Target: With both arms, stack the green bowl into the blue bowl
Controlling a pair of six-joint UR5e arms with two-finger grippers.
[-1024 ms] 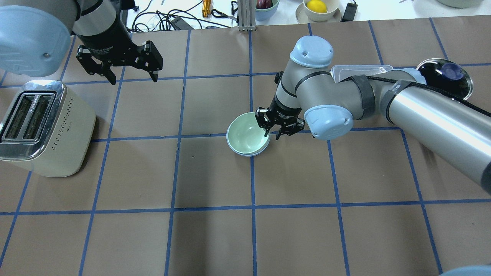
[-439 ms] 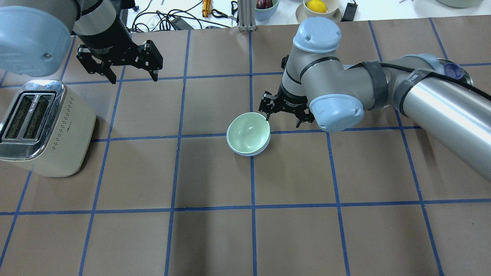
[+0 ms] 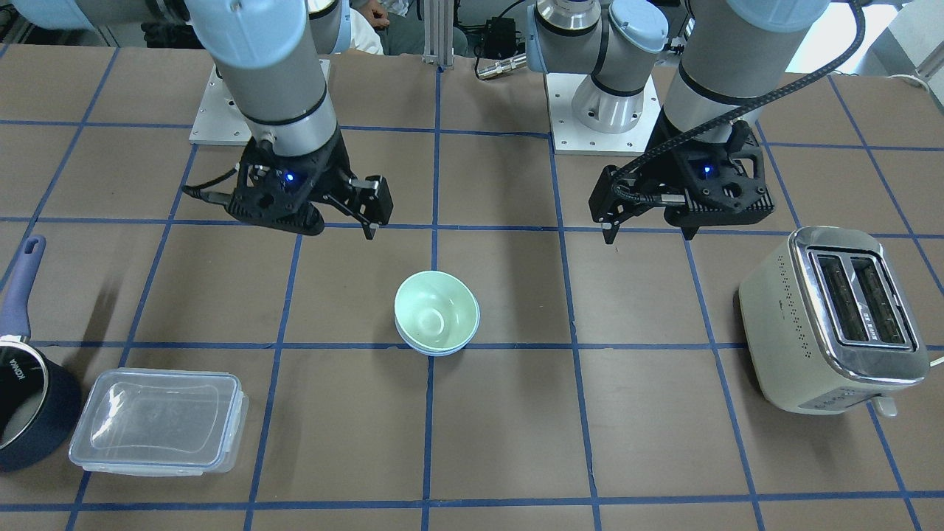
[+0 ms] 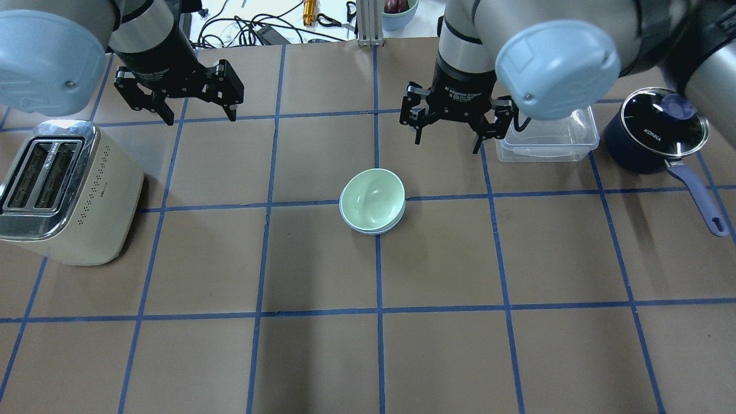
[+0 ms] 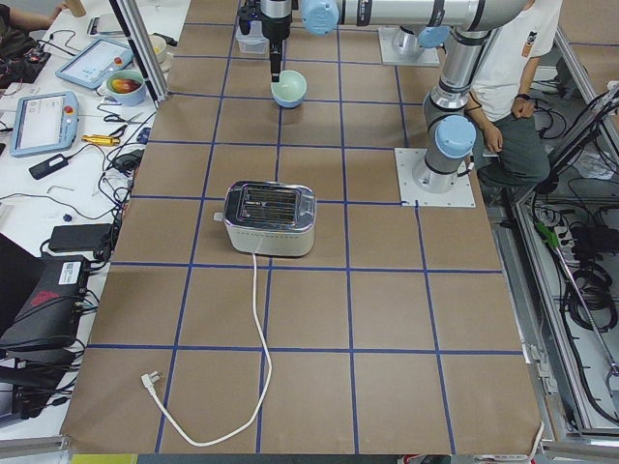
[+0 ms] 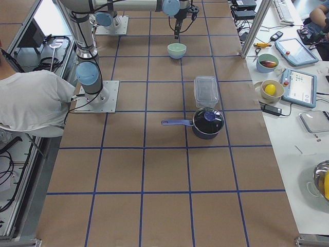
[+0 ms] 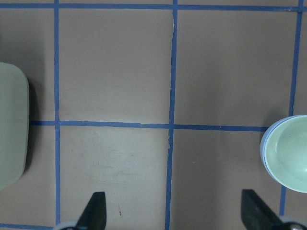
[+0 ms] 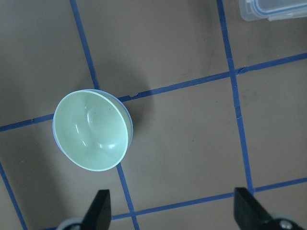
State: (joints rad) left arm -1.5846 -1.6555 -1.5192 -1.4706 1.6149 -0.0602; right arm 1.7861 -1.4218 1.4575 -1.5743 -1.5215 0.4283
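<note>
The green bowl (image 4: 371, 198) sits nested inside the blue bowl (image 4: 375, 231), of which only a thin rim shows, at the table's middle. The pair also shows in the front view as the green bowl (image 3: 435, 313) in the blue bowl (image 3: 436, 352). In the right wrist view the green bowl (image 8: 91, 132) lies below and to the left. My right gripper (image 4: 447, 145) is open and empty, raised beyond the bowls. My left gripper (image 4: 201, 121) is open and empty, far off to the left near the toaster. Its wrist view catches the green bowl (image 7: 290, 153) at the right edge.
A cream toaster (image 4: 63, 190) stands at the left. A clear lidded container (image 4: 546, 141) and a navy saucepan (image 4: 655, 135) with a glass lid stand at the right, just beside the right arm. Bowls with fruit and cables lie beyond the far edge.
My right gripper has lifted off the green bowl's rim and drawn back toward the far side, empty. The bowls stay nested. My left arm has not moved.
</note>
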